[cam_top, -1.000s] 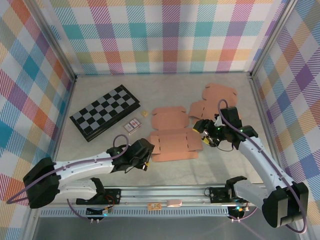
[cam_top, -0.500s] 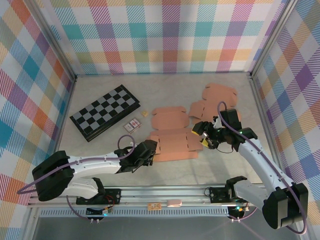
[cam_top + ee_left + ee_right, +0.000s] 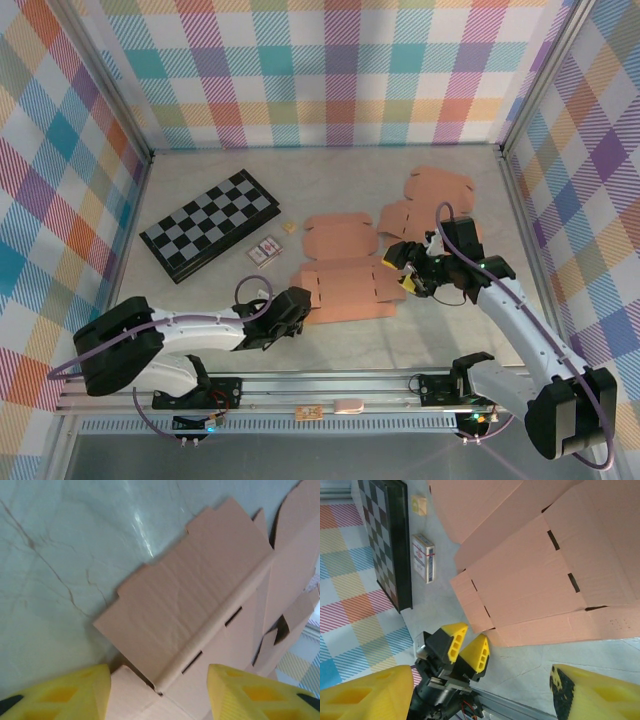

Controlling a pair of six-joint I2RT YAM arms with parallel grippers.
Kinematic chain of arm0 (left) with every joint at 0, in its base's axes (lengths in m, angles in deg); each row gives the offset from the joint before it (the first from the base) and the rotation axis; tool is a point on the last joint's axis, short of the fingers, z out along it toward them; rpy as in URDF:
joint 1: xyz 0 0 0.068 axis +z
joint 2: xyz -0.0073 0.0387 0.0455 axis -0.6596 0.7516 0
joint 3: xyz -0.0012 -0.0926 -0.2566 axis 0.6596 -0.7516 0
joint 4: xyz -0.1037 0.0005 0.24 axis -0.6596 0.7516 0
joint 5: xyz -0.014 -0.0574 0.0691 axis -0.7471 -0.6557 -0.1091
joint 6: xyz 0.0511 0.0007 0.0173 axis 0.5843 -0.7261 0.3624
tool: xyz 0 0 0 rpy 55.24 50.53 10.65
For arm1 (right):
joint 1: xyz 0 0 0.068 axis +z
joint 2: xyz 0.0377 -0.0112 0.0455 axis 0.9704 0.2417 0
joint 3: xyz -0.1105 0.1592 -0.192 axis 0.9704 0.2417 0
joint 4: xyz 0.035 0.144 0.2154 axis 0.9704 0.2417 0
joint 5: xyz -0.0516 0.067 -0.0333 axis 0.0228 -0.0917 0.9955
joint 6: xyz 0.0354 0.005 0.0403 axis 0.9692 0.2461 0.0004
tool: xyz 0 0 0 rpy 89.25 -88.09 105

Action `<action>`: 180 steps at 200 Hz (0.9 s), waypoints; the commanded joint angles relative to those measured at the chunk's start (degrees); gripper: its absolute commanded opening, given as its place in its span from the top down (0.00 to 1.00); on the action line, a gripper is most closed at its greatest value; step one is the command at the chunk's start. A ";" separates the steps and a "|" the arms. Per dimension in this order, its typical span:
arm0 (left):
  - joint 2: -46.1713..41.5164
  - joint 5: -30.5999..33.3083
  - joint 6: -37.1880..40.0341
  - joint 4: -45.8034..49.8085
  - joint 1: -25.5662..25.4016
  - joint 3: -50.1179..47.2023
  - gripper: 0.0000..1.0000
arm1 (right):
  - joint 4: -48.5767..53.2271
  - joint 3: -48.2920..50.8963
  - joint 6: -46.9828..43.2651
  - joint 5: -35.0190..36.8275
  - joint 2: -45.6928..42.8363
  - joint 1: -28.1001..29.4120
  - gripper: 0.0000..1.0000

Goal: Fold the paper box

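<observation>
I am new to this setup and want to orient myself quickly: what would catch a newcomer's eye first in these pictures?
First come the flat pink-tan cardboard box blanks spread over the middle of the table. The yellow-fingered left gripper and right gripper flank the nearest one on its left and right edges. Next is the black-and-grey chessboard lying to the left of the blanks, then the bright plaid walls around the workspace.

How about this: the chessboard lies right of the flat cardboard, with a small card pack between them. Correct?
Not quite. In the top view the chessboard lies left of the flat cardboard, not right. The small card pack does sit between them.
</observation>
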 commanded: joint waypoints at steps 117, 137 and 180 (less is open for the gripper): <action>3.67 4.87 -3.25 -8.60 0.31 -0.38 0.86 | -1.02 3.72 2.58 -2.16 -4.61 0.22 0.27; 3.44 4.69 -2.70 -8.13 0.31 0.11 0.97 | -1.01 4.82 3.42 -2.02 -5.56 0.22 0.28; 1.23 4.99 -0.92 -3.65 0.40 3.09 1.00 | -0.62 7.71 6.00 -1.29 -8.12 0.49 0.30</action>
